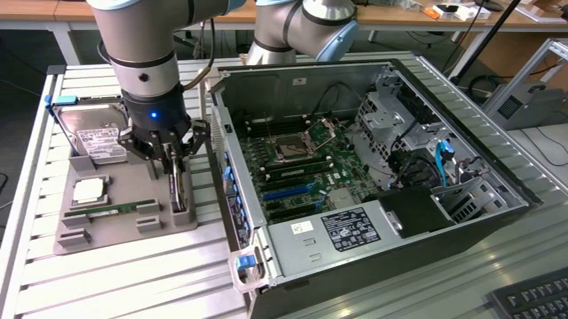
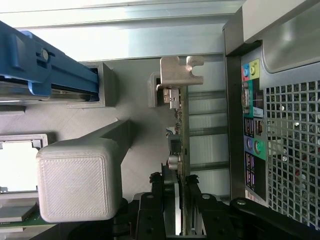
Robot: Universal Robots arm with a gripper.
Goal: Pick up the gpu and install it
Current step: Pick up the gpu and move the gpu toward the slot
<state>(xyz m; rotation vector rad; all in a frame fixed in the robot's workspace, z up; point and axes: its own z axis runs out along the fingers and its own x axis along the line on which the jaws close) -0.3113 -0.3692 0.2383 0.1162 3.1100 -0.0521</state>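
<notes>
Slatted aluminium worktop, light wooden desks on white legs behind it, dark grey floor at the exterior view's left.

The gpu has a green circuit-board edge and a bare silver metal end bracket with a dull sheen. The grey holder is matt, and its finely ribbed face looks like printed plastic. The computer case is perforated grey sheet metal, and the table is pale ribbed metal.
</notes>
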